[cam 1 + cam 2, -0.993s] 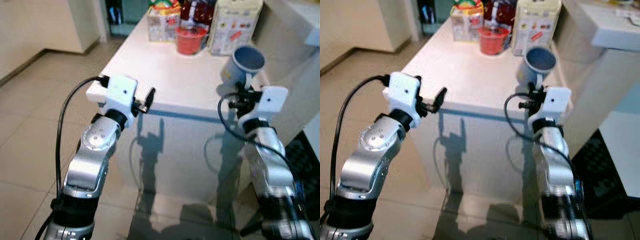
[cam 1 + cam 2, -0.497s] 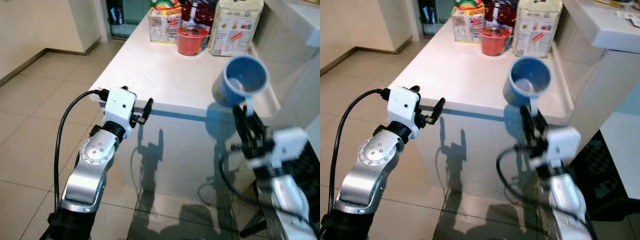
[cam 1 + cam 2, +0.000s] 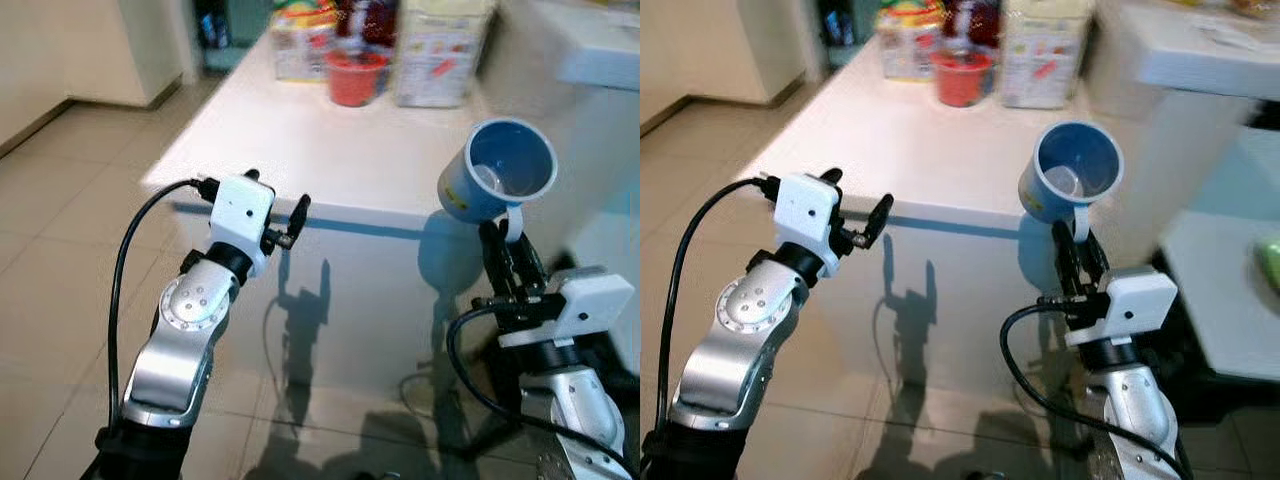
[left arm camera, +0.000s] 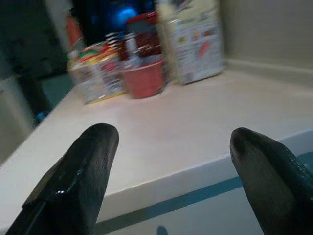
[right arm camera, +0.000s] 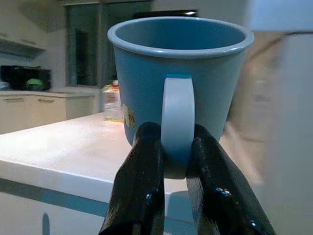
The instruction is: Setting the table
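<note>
**Blue mug held at table's near edge**

- Item 1: blue mug. Held in air by its pale handle, tilted, mouth facing camera; interior w/ small pale patch at bottom. Sits above and just off the near right corner of the white table.
- Item 2: right gripper. Fingers clamped on mug handle from both sides, pointing up; hand above table-top level, in front of table edge.
- Item 3: left gripper. Fingers spread wide, nothing between them; tips just at the near table edge, above the top.
- Item 4: table. Near edge runs w/ a blue strip under the white top. Broad bare area across front and middle of top. Tiled floor open to robot's left.
- Item 5: far end of table: red cup, tall carton, coloured box, dark jar behind; all well apart from mug, blurred.
- View notes: left wrist view gives blue strip and far-end group close up; right wrist view gives the handle grip, plus cabinets in background. Head views give both arms and mug's interior.
</note>
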`<state>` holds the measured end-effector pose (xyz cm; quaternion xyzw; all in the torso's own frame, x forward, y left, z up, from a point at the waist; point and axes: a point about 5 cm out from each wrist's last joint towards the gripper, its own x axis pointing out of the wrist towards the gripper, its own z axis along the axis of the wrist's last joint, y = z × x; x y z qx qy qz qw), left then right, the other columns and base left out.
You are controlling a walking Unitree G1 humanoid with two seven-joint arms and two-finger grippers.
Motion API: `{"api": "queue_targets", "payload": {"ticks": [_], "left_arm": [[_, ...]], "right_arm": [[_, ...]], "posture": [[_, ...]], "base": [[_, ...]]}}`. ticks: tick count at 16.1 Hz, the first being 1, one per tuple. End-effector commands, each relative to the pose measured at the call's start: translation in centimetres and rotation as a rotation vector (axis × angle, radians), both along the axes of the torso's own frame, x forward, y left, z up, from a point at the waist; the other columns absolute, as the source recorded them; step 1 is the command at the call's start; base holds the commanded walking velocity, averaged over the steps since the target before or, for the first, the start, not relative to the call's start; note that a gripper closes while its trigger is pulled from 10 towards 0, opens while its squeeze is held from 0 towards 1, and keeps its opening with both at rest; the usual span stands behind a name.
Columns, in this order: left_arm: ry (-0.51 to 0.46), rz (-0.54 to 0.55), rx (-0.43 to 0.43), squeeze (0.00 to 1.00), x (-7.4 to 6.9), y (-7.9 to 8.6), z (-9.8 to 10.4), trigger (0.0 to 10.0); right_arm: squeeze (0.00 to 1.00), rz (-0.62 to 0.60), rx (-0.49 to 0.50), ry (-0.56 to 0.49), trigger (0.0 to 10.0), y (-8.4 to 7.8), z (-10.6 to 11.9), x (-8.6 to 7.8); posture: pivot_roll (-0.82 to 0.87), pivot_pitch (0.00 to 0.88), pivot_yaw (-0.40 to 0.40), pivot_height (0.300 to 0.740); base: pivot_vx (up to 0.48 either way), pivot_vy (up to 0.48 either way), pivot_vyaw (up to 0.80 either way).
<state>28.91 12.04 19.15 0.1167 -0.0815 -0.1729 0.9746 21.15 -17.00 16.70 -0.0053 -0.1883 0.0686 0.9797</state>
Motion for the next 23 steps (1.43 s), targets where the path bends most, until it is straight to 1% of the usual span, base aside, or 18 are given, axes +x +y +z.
{"api": "queue_targets", "payload": {"ticks": [1, 2, 4, 6, 7, 8, 10, 12, 13, 15, 16, 17, 18, 19, 21, 23], "left_arm": [[-0.016, -0.025, 0.005, 0.00, -0.2, -0.4, 0.3, 10.0], [-0.016, -0.025, 0.005, 0.00, -0.1, -0.4, 0.3, 10.0], [-0.023, -0.002, -0.009, 0.00, 0.2, -0.2, 0.5, 10.0], [-0.026, 0.046, -0.016, 0.00, 0.7, 0.1, 0.7, 10.0], [-0.029, 0.077, -0.015, 0.00, 1.0, 0.4, 0.8, 10.0], [-0.029, 0.096, -0.019, 0.00, 1.2, 0.5, 0.8, 10.0], [-0.031, 0.111, -0.027, 0.00, 1.4, 0.6, 0.9, 10.0], [-0.036, 0.120, -0.026, 0.00, 1.6, 0.6, 1.1, 10.0], [-0.040, 0.133, -0.023, 0.00, 1.8, 0.6, 1.2, 10.0], [-0.042, 0.175, -0.014, 0.00, 2.5, 0.5, 1.1, 10.0], [-0.041, 0.182, -0.015, 0.00, 2.6, 0.4, 1.1, 10.0], [-0.044, 0.190, -0.009, 0.00, 2.8, 0.4, 1.1, 10.0], [-0.057, 0.194, 0.015, 0.00, 2.9, 0.4, 1.3, 10.0], [-0.061, 0.195, 0.021, 0.00, 3.0, 0.3, 1.4, 10.0], [-0.064, 0.198, 0.018, 0.00, 3.1, 0.3, 1.5, 10.0], [-0.068, 0.200, 0.020, 0.00, 3.2, 0.1, 1.6, 10.0]], "right_arm": [[0.00, -0.023, 0.014, -0.028, 10.0, -0.5, 0.5, -0.2], [0.00, -0.029, 0.015, -0.026, 10.0, -0.5, 0.5, -0.1], [0.00, -0.080, 0.033, -0.014, 10.0, -1.2, 0.5, 0.3], [0.00, -0.130, 0.065, 0.031, 10.0, -1.8, 0.3, 0.9], [0.00, -0.153, 0.055, 0.051, 10.0, -1.9, 0.2, 1.2], [0.00, -0.164, 0.043, 0.047, 10.0, -1.9, 0.3, 1.4], [0.00, -0.163, 0.044, 0.043, 10.0, -1.9, 0.6, 1.8], [0.00, -0.174, 0.057, 0.079, 10.0, -2.0, 0.5, 2.3], [0.00, -0.197, 0.058, 0.120, 10.0, -2.1, 0.2, 2.8], [0.00, -0.248, -0.022, 0.203, 10.0, -2.4, -0.1, 4.4], [0.00, -0.262, -0.031, 0.203, 10.0, -2.5, 0.1, 4.7], [0.00, -0.273, -0.019, 0.182, 10.0, -2.6, 1.0, 5.3], [0.00, -0.261, -0.015, 0.154, 10.0, -2.3, 2.0, 5.9], [0.00, -0.250, -0.018, 0.145, 10.0, -2.1, 2.3, 6.2], [0.00, -0.249, -0.046, 0.159, 10.0, -1.7, 2.2, 6.3], [0.00, -0.285, -0.033, 0.190, 10.0, -1.8, 1.6, 6.1]], "posture": [[-0.01, 0.000, -0.008, 0.740], [-0.01, 0.000, -0.008, 0.740], [-0.01, 0.000, -0.008, 0.740], [-0.01, 0.000, -0.009, 0.740], [-0.01, 0.000, -0.007, 0.740], [-0.01, 0.000, -0.007, 0.740], [-0.01, 0.000, -0.005, 0.740], [-0.01, 0.000, -0.007, 0.740], [-0.01, 0.000, -0.006, 0.740], [-0.01, 0.000, -0.002, 0.740], [-0.01, 0.000, -0.002, 0.740], [-0.01, 0.000, -0.001, 0.740], [-0.01, 0.000, -0.004, 0.740], [-0.01, 0.000, -0.005, 0.740], [-0.01, 0.000, -0.004, 0.740], [-0.01, 0.000, 0.001, 0.740]], "base": [[0.000, -0.315, 0.00], [0.000, -0.315, 0.00], [-0.120, -0.315, 0.00], [0.000, -0.322, 0.00], [0.000, -0.322, 0.00], [0.000, -0.319, 0.00], [0.000, -0.319, 0.00], [0.000, -0.321, 0.00], [0.000, -0.315, 0.00], [0.000, -0.313, 0.00], [0.000, -0.311, 0.00], [0.000, -0.311, 0.00], [0.000, -0.311, 0.00], [0.000, -0.315, 0.00], [0.000, -0.326, 0.00], [0.000, -0.364, 0.00]]}}
